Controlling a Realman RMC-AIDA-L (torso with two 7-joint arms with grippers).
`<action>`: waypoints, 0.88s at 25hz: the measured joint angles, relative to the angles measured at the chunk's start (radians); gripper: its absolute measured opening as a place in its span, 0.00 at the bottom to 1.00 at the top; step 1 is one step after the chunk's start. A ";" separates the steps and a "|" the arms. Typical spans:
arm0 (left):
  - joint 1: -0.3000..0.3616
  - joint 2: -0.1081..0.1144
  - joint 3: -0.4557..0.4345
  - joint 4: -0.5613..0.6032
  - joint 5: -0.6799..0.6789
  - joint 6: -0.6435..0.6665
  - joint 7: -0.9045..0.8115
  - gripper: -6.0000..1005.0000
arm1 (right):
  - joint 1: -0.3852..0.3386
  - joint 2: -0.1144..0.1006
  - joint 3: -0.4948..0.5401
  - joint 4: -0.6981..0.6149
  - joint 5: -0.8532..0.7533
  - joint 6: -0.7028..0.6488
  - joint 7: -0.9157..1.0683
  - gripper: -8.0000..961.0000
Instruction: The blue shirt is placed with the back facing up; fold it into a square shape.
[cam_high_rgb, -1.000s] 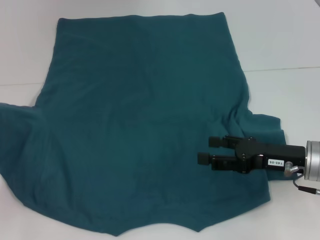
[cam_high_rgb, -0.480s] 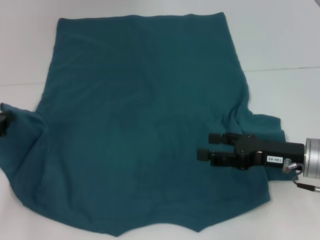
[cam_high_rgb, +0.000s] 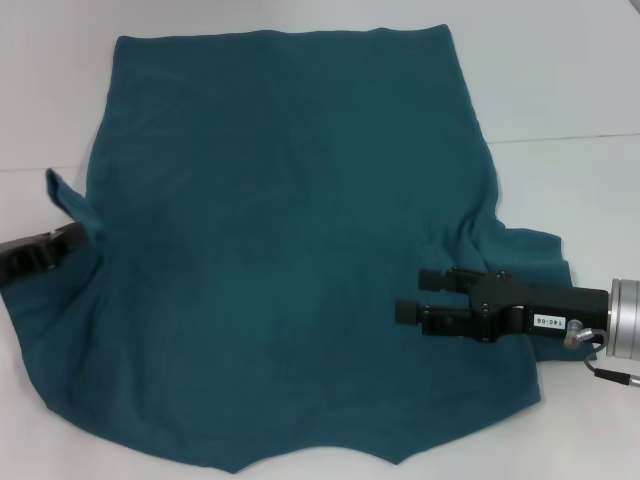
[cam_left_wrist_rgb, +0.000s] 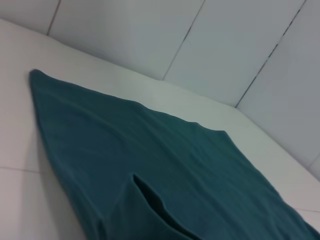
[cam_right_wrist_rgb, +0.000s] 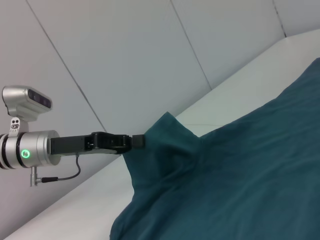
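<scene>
Two grippers are now at the blue shirt (cam_high_rgb: 290, 250), which lies spread flat on the white table (cam_high_rgb: 560, 90) and fills most of the head view, plain side up, with no lettering showing. At the middle left edge of this view, the left gripper (cam_high_rgb: 45, 250) has come in during the last second; one second ago it was not in the frame at all. It is clenched on the left sleeve (cam_high_rgb: 70, 200), and the sleeve, which was already lifted before, now stands up in a small peak. I judge that the first fold, bringing this sleeve inward, is just beginning. At the lower right, the right gripper (cam_high_rgb: 420, 295) hovers over the cloth with its jaws apart, grasping nothing, and it has hardly moved. On its black body there is a small white label; it seems to read "140-06", but I am not sure.

In the left wrist view, only the shirt (cam_left_wrist_rgb: 165, 170), the table and the wall behind are seen, with one raised fold of cloth in the lower middle.

In the right wrist view, at the middle left, the left gripper (cam_right_wrist_rgb: 140, 141) pinches the lifted sleeve (cam_right_wrist_rgb: 165, 140), and a green light shines on its wrist.
</scene>
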 joint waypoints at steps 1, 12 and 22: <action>-0.004 -0.001 0.000 -0.008 -0.002 0.000 0.000 0.03 | 0.000 0.000 -0.001 0.000 0.000 0.001 0.000 0.95; -0.037 -0.023 -0.002 -0.077 -0.032 -0.008 -0.002 0.04 | -0.001 0.000 -0.003 0.000 -0.004 0.002 0.000 0.95; -0.032 -0.024 0.000 -0.151 -0.107 0.001 0.039 0.25 | -0.010 0.000 -0.003 0.001 -0.003 -0.004 0.000 0.95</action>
